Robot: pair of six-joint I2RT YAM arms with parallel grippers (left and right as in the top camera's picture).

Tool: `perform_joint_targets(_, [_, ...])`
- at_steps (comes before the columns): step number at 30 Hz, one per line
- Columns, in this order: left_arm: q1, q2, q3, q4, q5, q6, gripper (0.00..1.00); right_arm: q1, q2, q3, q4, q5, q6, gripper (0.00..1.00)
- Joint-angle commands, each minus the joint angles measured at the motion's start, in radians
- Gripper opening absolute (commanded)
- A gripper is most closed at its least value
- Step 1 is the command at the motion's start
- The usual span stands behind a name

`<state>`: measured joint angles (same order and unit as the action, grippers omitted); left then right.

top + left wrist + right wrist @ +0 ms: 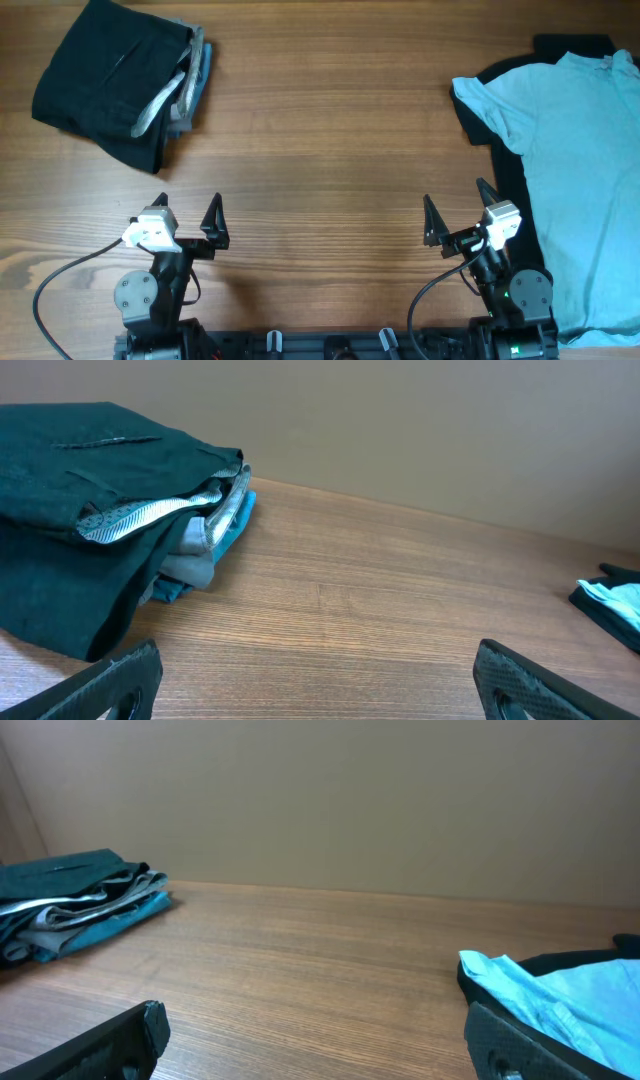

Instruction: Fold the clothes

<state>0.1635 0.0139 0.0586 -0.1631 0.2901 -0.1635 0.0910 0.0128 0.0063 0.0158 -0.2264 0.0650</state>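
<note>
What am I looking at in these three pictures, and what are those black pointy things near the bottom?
Those are the claws of two robot arms at a wooden table. The top picture looks straight down from above. The other two come from small cameras on each wrist, so the dark tips at their lower edges are that arm's own fingers. The left claw and right claw are both open and hold nothing. At the far left lies a pile of folded clothes. At the right a light blue T-shirt lies spread out over a dark garment, not yet folded.

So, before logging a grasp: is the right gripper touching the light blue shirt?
Apart. Overhead shows the right gripper open over bare wood, left of the light blue shirt.
</note>
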Motion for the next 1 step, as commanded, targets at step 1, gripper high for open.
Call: perform_joint_targets(1, [-0.005,-0.005,-0.007,0.006,0.012,-0.009,1.00,0.003,-0.008,-0.001,0.003,0.014,-0.010,1.00])
